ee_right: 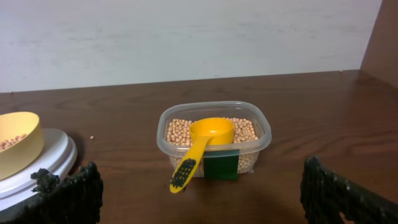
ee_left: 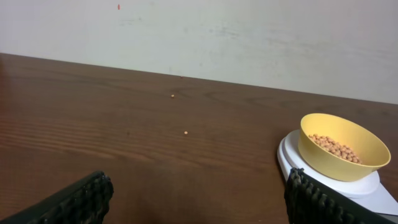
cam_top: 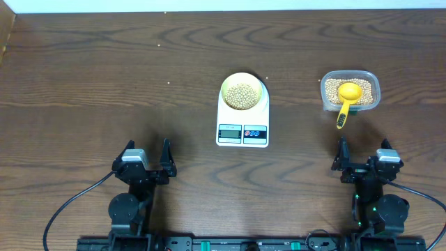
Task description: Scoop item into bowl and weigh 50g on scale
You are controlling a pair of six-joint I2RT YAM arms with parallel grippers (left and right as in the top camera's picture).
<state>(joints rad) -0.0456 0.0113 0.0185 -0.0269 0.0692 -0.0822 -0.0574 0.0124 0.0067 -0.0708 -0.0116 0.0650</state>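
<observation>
Small round tan beans (cam_top: pixel 242 95): one heap sits in the small round pale-yellow bowl (cam_top: pixel 224 90), in the middle of the overhead frame. Many more fill the clear plastic box (cam_top: pixel 377 90) at the upper right.
Bowl: it stands on the far end of the white flat kitchen scale (cam_top: pixel 242 134), so the scale can feel how heavy the beans are.
Scale screen: it faces the robot, but the digits are too small to read, so I cannot tell if the weight is right.
Yellow plastic scoop (cam_top: pixel 348 93): its cup lies on the beans in the box. Its handle sticks out over the near rim, easy to pick up.
Left tool (cam_top: pixel 146 155): lower left, wide, holding nothing, well apart from the scale.
Right tool (cam_top: pixel 362 159): lower right, wide, holding nothing, near the scoop handle but not touching it.
Dark brown wooden tabletop (cam_top: pixel 83 84): it carries everything.
Stray beans (ee_left: pixel 185 132): two lie loose on the tabletop, left of the bowl in the left wrist view.
In the way: nothing stands between the right tool and the scoop. The box and bowl are well apart, so beans could drop on the trip.
</observation>
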